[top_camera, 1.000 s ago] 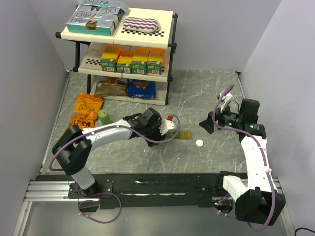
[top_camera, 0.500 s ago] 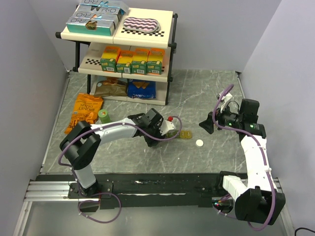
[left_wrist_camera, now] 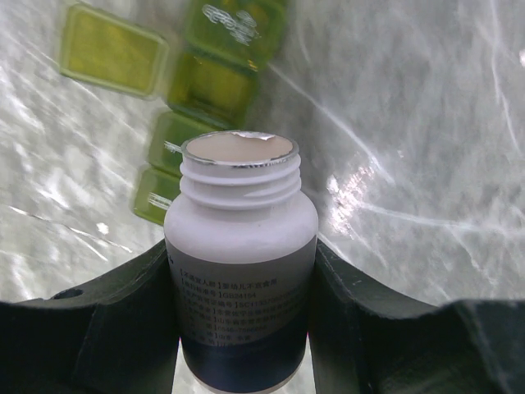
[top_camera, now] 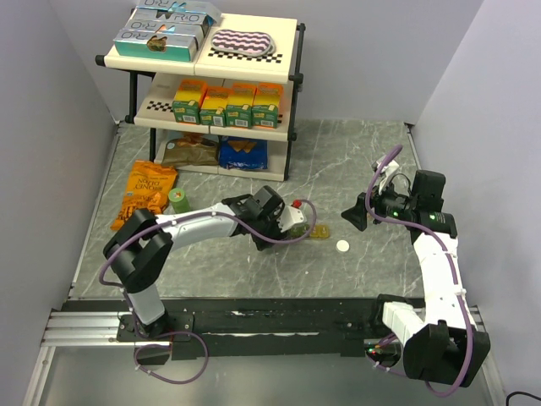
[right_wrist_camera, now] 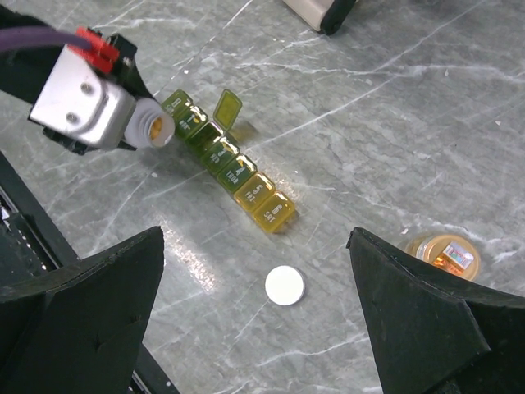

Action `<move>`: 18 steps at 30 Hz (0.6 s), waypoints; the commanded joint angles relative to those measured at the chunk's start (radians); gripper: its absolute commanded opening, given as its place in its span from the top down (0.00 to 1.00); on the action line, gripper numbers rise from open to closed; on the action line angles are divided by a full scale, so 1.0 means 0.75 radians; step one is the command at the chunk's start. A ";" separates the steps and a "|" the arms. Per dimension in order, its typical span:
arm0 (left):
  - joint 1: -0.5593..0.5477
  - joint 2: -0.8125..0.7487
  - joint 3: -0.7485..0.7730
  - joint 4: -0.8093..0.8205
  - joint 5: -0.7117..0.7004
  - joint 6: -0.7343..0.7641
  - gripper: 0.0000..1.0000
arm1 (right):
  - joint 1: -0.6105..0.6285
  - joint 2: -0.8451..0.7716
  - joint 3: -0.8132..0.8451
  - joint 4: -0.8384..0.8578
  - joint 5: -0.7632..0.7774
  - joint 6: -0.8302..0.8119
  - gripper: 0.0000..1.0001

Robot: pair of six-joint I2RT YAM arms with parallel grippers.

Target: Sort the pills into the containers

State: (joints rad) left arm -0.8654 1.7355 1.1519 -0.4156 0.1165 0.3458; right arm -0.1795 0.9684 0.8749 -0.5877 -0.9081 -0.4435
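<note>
Left gripper (top_camera: 285, 222) clamped on an uncapped white bottle (left_wrist_camera: 240, 246), its tipped mouth just beside the green end of the containers (right_wrist_camera: 225, 158), strip mid-table, one lid (right_wrist_camera: 227, 107) raised, white cap (right_wrist_camera: 285, 285) apart at its 4 o'clock, right gripper (top_camera: 352, 213) spread wide, holding nothing, at 3 o'clock.

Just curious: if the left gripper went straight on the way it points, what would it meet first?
Probably the containers, at their green end: the white bottle in the left gripper points its open mouth there. Its height above them is unclear.
</note>
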 commanded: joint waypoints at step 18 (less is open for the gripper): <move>-0.071 0.033 0.109 -0.025 -0.104 -0.001 0.99 | -0.012 0.006 -0.009 0.000 -0.043 -0.018 0.00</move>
State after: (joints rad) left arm -0.8993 1.7920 1.2251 -0.4603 0.0612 0.3363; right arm -0.1822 0.9718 0.8749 -0.5919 -0.9112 -0.4473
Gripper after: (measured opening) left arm 0.558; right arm 0.994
